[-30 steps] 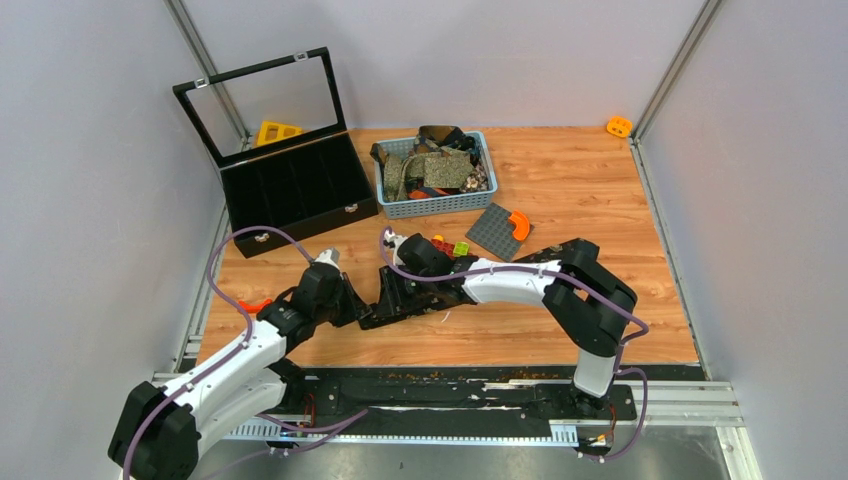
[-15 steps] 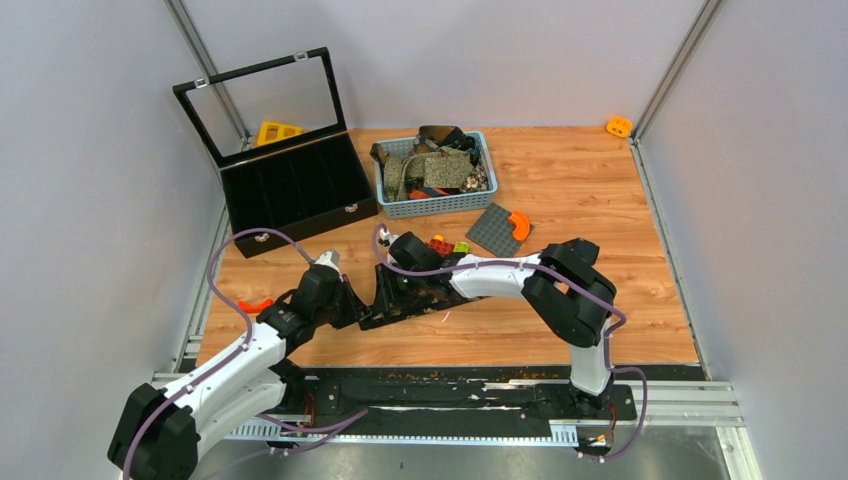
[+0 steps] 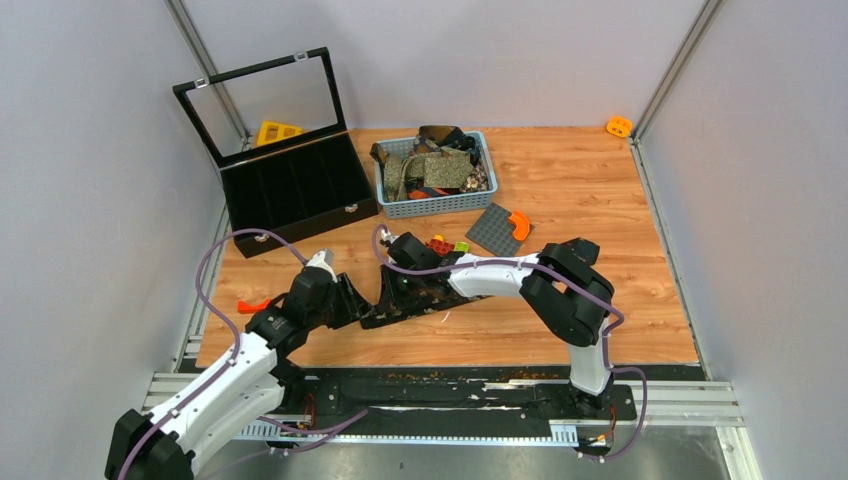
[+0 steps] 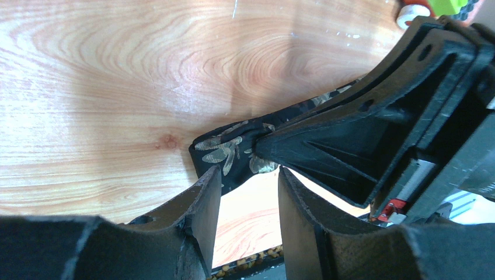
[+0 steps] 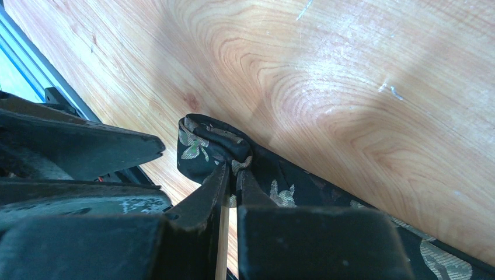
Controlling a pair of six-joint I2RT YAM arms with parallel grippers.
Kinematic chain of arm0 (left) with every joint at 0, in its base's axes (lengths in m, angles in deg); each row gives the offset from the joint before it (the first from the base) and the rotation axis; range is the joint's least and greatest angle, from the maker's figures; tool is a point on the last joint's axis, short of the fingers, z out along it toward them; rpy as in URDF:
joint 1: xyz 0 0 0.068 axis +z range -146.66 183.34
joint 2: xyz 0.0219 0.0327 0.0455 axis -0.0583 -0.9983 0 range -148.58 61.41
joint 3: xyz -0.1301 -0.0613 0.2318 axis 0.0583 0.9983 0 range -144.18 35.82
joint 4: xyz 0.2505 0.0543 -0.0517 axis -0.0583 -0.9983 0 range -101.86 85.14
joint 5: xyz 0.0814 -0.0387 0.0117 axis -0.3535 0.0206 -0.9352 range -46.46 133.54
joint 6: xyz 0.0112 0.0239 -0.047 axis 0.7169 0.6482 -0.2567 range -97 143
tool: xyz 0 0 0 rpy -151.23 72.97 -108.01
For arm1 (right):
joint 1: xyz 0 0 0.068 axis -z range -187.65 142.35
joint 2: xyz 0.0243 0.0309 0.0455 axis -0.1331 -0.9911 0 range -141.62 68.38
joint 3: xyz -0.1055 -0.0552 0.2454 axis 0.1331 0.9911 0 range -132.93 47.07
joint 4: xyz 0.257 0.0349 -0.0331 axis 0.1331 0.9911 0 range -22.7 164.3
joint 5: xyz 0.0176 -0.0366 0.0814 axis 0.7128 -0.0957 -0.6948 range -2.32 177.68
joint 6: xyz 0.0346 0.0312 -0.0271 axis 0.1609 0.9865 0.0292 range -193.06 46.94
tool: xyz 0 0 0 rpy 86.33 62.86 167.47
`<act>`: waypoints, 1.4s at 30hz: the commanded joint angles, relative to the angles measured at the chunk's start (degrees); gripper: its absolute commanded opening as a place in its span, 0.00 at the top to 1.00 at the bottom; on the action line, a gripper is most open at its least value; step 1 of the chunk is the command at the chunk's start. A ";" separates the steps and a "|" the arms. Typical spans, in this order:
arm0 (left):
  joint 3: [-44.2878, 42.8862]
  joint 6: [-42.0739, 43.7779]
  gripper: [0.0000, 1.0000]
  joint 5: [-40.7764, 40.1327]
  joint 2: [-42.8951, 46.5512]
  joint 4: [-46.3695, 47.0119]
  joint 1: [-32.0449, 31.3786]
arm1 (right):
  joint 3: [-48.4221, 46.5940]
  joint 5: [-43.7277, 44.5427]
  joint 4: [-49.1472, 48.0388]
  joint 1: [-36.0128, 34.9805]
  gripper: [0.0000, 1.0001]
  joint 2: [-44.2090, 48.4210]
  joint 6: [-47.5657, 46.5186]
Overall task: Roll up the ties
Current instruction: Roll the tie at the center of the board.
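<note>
A black tie with a pale floral print (image 3: 425,300) lies on the wooden table between my grippers. Its end is folded over in the right wrist view (image 5: 201,146). My right gripper (image 5: 236,170) is shut on that folded end, pinching the fabric between its tips, and also shows in the top view (image 3: 385,298). My left gripper (image 4: 248,184) is open and empty, its fingertips just short of the same tie end (image 4: 225,153), and sits left of it in the top view (image 3: 348,300). More ties, olive and dark, are heaped in a grey basket (image 3: 478,200).
An open black compartment box (image 3: 300,190) stands at the back left. A grey studded plate (image 3: 493,232) with an orange piece, and small toy bricks (image 3: 440,245), lie behind the right gripper. An orange piece (image 3: 250,305) lies at the left edge. A dark speckled strip (image 3: 430,377) lies along the near rail.
</note>
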 commanded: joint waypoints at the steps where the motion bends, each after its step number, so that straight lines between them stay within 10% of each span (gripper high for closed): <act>1: -2.01 1.26 0.52 -2.03 2.49 -3.70 -0.24 | -1.37 2.66 2.91 0.15 1.00 1.39 -1.05; 31: 6.60 0.17 0.50 -1.83 0.37 6.49 -0.24 | 8.39 2.26 -4.39 0.15 1.00 -3.45 -2.38; 42: 7.97 0.67 0.75 0.44 -2.53 11.25 -0.24 | 7.76 2.89 -2.22 0.19 0.99 -0.55 -3.34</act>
